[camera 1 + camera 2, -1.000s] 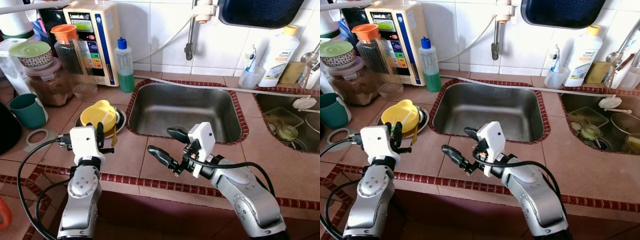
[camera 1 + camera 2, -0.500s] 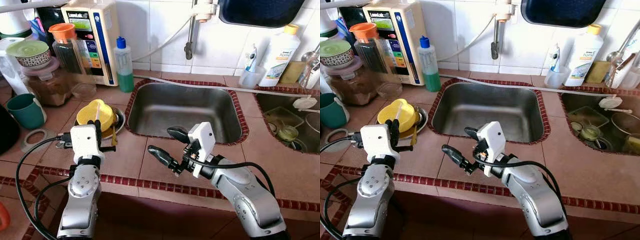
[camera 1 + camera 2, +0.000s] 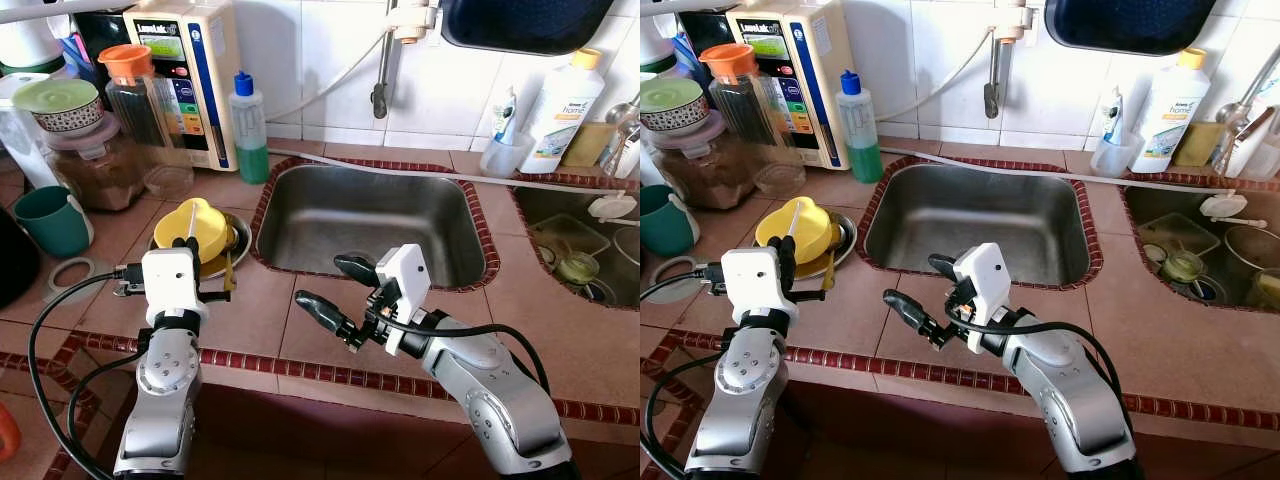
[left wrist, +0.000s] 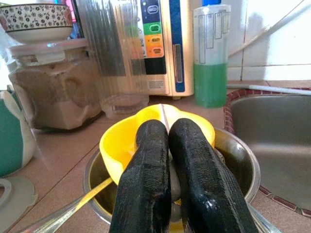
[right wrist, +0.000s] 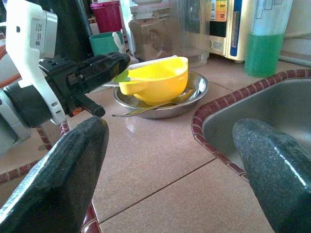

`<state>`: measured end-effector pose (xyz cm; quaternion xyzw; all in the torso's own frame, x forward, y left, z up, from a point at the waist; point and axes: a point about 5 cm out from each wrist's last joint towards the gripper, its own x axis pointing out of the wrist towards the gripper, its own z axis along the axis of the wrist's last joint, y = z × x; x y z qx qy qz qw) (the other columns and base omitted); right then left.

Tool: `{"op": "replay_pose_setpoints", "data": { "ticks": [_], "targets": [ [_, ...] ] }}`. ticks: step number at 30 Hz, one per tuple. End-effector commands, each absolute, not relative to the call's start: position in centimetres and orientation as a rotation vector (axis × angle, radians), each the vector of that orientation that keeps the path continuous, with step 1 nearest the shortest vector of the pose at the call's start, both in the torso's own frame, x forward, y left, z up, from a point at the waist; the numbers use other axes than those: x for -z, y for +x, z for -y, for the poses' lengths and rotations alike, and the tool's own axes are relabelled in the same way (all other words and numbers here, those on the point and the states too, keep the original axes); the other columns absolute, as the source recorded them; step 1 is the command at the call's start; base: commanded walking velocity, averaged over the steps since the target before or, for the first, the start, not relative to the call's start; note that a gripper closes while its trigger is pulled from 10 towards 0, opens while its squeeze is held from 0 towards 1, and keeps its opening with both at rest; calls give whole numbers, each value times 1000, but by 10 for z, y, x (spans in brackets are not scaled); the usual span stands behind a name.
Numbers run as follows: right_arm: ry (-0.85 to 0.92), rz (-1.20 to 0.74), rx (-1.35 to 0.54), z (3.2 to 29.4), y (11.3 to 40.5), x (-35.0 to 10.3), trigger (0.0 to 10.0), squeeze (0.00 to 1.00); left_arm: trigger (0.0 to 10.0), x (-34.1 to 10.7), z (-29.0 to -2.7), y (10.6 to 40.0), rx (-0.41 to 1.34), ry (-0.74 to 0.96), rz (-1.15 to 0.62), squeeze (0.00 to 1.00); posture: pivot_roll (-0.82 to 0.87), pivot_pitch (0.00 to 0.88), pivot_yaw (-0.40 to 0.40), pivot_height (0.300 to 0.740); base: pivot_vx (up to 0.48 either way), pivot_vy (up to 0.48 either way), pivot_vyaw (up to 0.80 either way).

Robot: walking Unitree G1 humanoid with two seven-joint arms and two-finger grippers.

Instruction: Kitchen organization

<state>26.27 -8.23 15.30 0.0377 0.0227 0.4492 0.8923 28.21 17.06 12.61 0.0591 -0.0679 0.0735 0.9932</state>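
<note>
Yellow bowl in steel dish right ahead of left hand, fingers pressed together, right hand spread wide, hovering over desk beside sink

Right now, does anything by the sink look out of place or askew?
Yes. The yellow bowl sits tipped on its side in the metal dish left of the sink, not flat, with a spoon lying loose under it. The left claw is shut right beside the bowl.
</note>
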Motion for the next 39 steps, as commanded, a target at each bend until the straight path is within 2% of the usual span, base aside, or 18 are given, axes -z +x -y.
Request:
{"op": "replay_pose_setpoints", "data": {
  "ticks": [1,2,8,9,10,15,16,17,18,21,22,27,28,32,39],
  "targets": [
    [72,-40,-935,81,262,-155,10000,0,3451,-136,-169,284,-142,131,184,0,-22,0,18,740,0,0,0],
    [72,-40,-935,81,262,-155,10000,0,0,-138,-168,284,-133,145,195,0,-22,0,19,740,0,0,0],
    [73,-40,-932,82,262,-155,10000,0,0,-149,-163,284,-110,187,257,0,-22,0,19,740,0,0,0],
    [73,-40,-933,82,262,-155,10000,0,353,-150,-163,284,-115,194,264,0,-22,0,19,740,0,0,0],
    [74,-40,-932,82,262,-155,10000,0,2667,-153,-163,284,-116,209,277,0,-21,0,17,740,0,0,0],
    [77,-42,-931,82,262,-155,10000,0,3216,-162,-158,284,-87,257,334,0,-22,0,17,740,0,0,0],
    [82,-43,-925,82,263,-154,10000,0,4431,-168,-154,285,-70,274,360,0,-20,0,16,740,0,0,0],
    [85,-43,-917,83,264,-154,10000,0,4902,-173,-150,285,-50,292,388,0,-19,0,15,740,0,0,0],
    [101,-44,-895,86,267,-155,10000,0,7176,-180,-144,286,-19,310,423,0,-17,0,14,740,0,0,0],
    [119,-44,-874,89,271,-155,10000,0,7176,-185,-139,286,7,321,447,0,-16,0,14,740,0,0,0],
    [207,-32,-760,104,289,-163,10000,0,10000,-195,-126,288,89,371,513,0,-11,0,14,740,0,0,0],
    [336,-18,-626,125,312,-174,10000,0,10000,-198,-114,291,165,413,559,0,-12,0,15,740,0,0,0],
    [418,-16,-575,136,321,-181,10000,0,10000,-199,-104,290,234,452,590,0,-13,0,18,740,0,0,0],
    [527,6,-523,149,332,-195,10000,0,10000,-198,-94,285,314,504,632,0,-22,0,24,740,0,0,0],
    [680,-11,-479,154,339,-208,10000,0,10000,-186,-84,278,395,537,635,0,-25,0,23,740,0,0,0]
  ]
}}
